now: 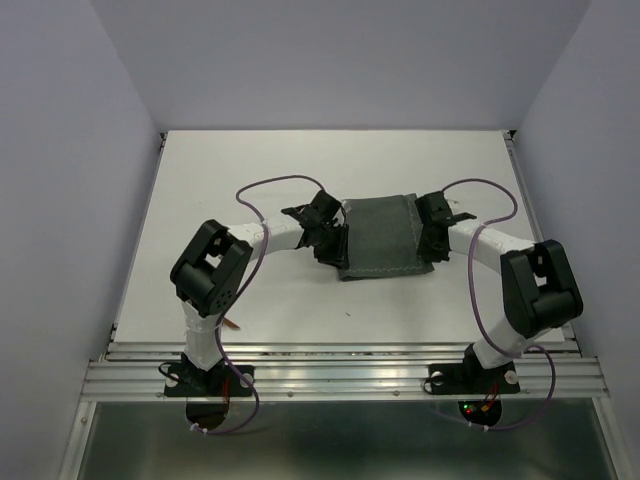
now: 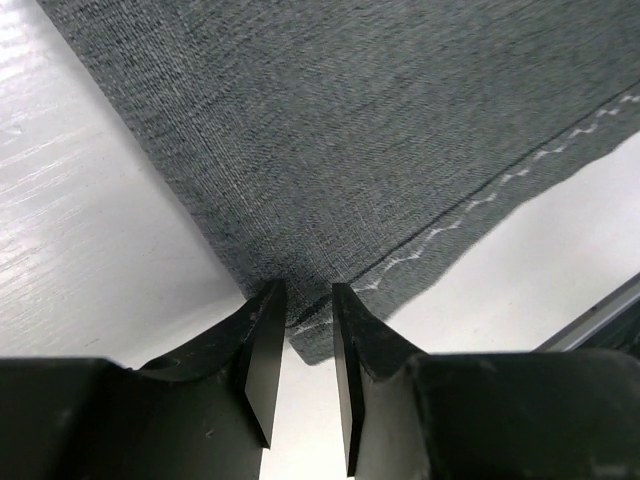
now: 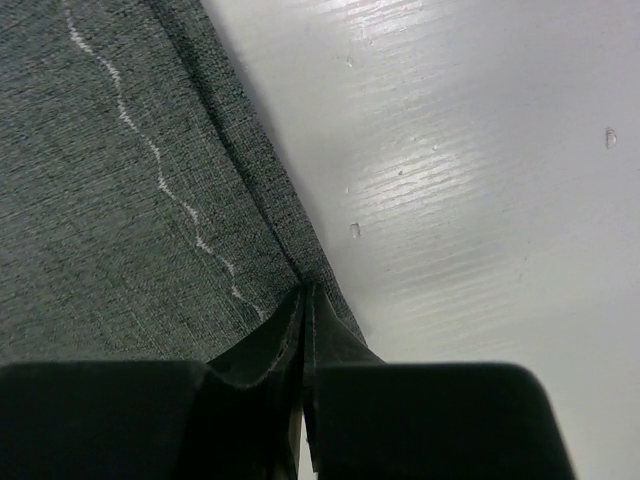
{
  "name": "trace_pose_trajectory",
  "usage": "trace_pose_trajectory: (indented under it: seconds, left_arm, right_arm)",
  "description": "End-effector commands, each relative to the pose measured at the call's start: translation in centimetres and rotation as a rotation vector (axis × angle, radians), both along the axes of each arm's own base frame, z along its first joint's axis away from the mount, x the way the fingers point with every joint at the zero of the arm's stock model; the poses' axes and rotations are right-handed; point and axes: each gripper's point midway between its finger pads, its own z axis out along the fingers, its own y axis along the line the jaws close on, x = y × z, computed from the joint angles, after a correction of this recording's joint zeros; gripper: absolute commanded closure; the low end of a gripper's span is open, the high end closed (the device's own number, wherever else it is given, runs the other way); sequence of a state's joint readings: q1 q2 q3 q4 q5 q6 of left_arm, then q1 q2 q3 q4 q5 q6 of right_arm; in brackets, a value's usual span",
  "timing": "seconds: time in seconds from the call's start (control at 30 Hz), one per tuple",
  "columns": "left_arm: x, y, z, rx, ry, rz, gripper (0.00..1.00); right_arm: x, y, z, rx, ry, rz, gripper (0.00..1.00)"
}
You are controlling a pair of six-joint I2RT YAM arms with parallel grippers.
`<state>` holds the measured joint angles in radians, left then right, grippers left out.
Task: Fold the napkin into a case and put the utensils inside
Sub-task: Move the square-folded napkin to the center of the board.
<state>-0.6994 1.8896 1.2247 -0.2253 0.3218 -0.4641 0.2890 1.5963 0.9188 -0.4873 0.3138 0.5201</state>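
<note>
Two grippers, one napkin. The left gripper (image 2: 308, 305) is partly spread, its fingertips on either side of a left-side corner of the napkin (image 1: 382, 238), with a gap showing between them. The right gripper (image 3: 304, 300) is pressed together, pinching the cloth's right edge. The grey-green napkin lies flat at the middle of the table (image 1: 300, 170), between both grippers.

Two white-wrapped arms (image 1: 268, 236) carry boxy black joints (image 1: 211, 268), black two-finger hands (image 1: 336, 240) and looping purple cables (image 1: 268, 184).
</note>
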Motion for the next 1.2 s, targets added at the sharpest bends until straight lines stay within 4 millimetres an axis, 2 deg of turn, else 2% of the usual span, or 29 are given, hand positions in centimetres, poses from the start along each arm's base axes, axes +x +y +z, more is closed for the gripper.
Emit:
trace_pose_trajectory:
  seconds: [0.0, 0.07, 0.27, 0.37, 0.47, 0.57, 0.67, 0.77, 0.87, 1.1, 1.17]
  left_arm:
    - [-1.0, 0.3, -1.5, 0.016, 0.021, -0.028, 0.64]
    - [-1.4, 0.5, -1.9, 0.019, 0.031, -0.03, 0.64]
    - [-2.3, 1.2, -2.4, 0.027, 0.04, -0.029, 0.65]
    - [-2.0, 1.1, -0.5, 0.002, 0.001, -0.018, 0.65]
    - [-1.7, 0.8, 2.5, -0.043, -0.057, -0.012, 0.65]
    - [-1.8, 0.6, 3.5, -0.065, -0.065, -0.016, 0.66]
    - [-2.2, 0.1, 3.8, -0.097, -0.058, -0.027, 0.72]
    - [-2.6, -0.6, 3.3, -0.126, -0.03, -0.043, 0.74]
    - [-3.2, -0.9, 1.3, -0.108, 0.015, -0.055, 0.78]
    - [-4.7, 0.2, -3.1, -0.026, 0.093, -0.071, 0.8]
    - [-4.8, 0.6, -3.4, -0.008, 0.09, -0.068, 0.8]
  right_arm:
    - [2.0, 0.4, 0.3, 0.008, -0.054, 0.001, 0.98]
    - [1.0, 0.4, -0.7, 0.014, -0.022, 0.001, 0.98]
    - [-1.0, 0.5, -2.0, 0.049, 0.004, -0.004, 0.98]
    - [-1.5, 0.4, -1.9, 0.05, 0.003, -0.004, 0.99]
    - [-1.5, 0.3, -1.4, 0.049, -0.009, -0.005, 0.99]
    - [-1.3, 0.3, -1.2, 0.049, -0.013, -0.004, 0.99]
    - [-1.1, 0.4, -1.1, 0.048, -0.012, -0.001, 0.99]
    - [-1.1, 0.4, -1.2, 0.046, -0.01, -0.003, 0.99]
    - [-1.0, 0.4, -1.2, 0.049, -0.013, -0.008, 0.99]
    - [-1.3, 0.7, -1.4, 0.068, -0.006, -0.003, 0.99]
    - [-1.5, 0.7, -1.4, 0.069, -0.005, -0.001, 0.99]
